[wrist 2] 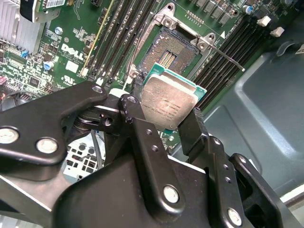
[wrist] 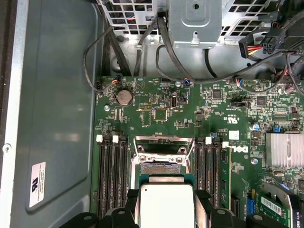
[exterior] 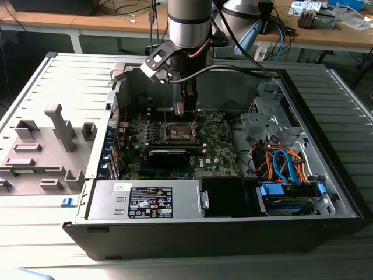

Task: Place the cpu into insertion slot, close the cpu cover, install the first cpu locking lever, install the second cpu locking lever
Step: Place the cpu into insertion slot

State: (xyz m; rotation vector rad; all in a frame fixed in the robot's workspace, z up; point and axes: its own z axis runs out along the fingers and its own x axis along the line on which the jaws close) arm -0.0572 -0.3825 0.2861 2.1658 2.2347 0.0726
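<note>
Jaws clamped on opposite edges of the cpu [wrist 2: 167, 100], holding it metal top up above the uncovered insertion slot [wrist 2: 167, 56], evidently leaving its contact face free for seating.

Chip [wrist 2: 168, 102] sits between the jaws of the gripper [wrist 2: 164, 113], pinched at two opposite edges. Socket [wrist 2: 172, 53] lies just beyond the jaw tips, apart from the chip. Memory slots [wrist 2: 118, 33] run along both sides of the socket, all on the motherboard [wrist 2: 71, 50].

White logo [wrist 2: 72, 49] on motherboard [wrist 2: 28, 71]
</note>
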